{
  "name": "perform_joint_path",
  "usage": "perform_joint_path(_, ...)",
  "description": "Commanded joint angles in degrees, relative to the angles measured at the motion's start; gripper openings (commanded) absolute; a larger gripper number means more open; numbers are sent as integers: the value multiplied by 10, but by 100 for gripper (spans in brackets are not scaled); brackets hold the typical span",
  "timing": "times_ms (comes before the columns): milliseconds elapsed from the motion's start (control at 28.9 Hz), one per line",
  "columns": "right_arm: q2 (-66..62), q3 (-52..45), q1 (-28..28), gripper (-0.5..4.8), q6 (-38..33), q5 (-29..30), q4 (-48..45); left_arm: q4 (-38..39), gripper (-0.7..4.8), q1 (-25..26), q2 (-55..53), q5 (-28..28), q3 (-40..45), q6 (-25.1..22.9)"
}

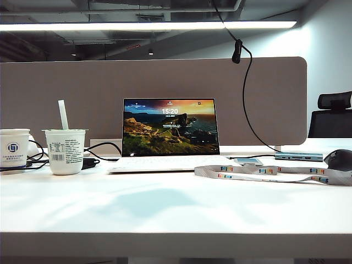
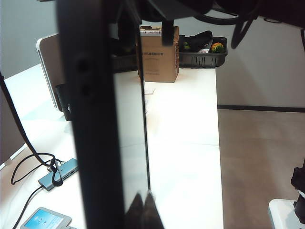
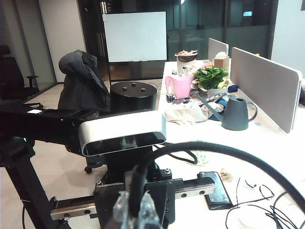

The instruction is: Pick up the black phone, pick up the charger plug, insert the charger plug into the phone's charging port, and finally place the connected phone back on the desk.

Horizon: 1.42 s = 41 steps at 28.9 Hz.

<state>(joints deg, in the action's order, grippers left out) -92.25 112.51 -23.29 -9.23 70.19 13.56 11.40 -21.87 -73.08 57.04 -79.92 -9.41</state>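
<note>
White desk [image 1: 165, 209] foreground lies open; both jaws clamp shut aloft.

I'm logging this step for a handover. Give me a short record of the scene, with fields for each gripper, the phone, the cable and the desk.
left gripper: not in the exterior view; shut on the black phone
black phone: edge-on to the left wrist camera, raised off the desk
right gripper: not in the exterior view; shut on the black cable
black cable: loops away from the right gripper
charger plug: tip not visible
plugged in: cannot tell
desk: open laptop, two cups, lanyard, hub
</note>
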Motion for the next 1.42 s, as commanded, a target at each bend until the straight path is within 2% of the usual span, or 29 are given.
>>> perform_joint_path(35, 0, 0, -2, -4, 3, 4, 8, -43, -7, 0, 6, 7, -6, 0)
perform_joint_path(69, 0, 0, -2, 16, 3, 4, 7, -43, -7, 0, 6, 7, -6, 0)
perform_joint_path(104, 1, 0, -2, 61, 3, 5, 3, -43, -7, 0, 6, 7, -6, 0)
perform_joint_path(138, 1, 0, -2, 129, 3, 5, -3, -43, -7, 0, 6, 7, -6, 0)
perform_joint_path(173, 2, 0, -2, 232, 2, 4, -7, -43, -7, 0, 6, 7, -6, 0)
perform_joint_path(207, 2, 1, -2, 307, 2, 3, -9, -43, -7, 0, 6, 7, -6, 0)
perform_joint_path(242, 4, 1, -2, 368, 2, 2, -10, -43, -7, 0, 6, 7, -6, 0)
perform_joint_path(276, 5, 1, -2, 394, 2, 0, -11, -43, -7, 0, 6, 7, -6, 0)
perform_joint_path(518, 30, 1, 26, 402, 2, -27, -13, -38, -7, 0, 5, -12, -6, 0)
perform_joint_path(622, 46, 1, 51, 402, 3, -35, -5, -15, -7, 0, 4, -47, -6, -2)
perform_joint_path(760, 73, 1, 89, 401, 3, -50, 27, 12, -7, 0, -10, -67, -6, -2)
perform_joint_path(864, 87, 1, 122, 398, 3, -88, 38, 42, -7, -1, -34, -73, -6, -4)
perform_joint_path(899, 91, 1, 129, 380, 3, -103, 40, 52, -7, -1, -42, -72, -6, -2)
perform_joint_path(933, 96, 1, 137, 313, 3, -120, 45, 64, -7, -1, -51, -71, -6, 0)
perform_joint_path(968, 99, 1, 143, 224, 3, -129, 48, 82, -7, -1, -62, -68, -6, 0)
perform_joint_path(1037, 109, 1, 156, 1, 3, -143, 63, 113, -7, -1, -82, -69, -6, -1)
perform_joint_path(1244, 125, 1, 165, -5, 3, -191, 98, 153, -7, -1, -147, -67, -6, -7)
perform_joint_path(1417, 125, 1, 165, -5, 5, -198, 111, 153, -7, -13, -199, -67, -6, -7)
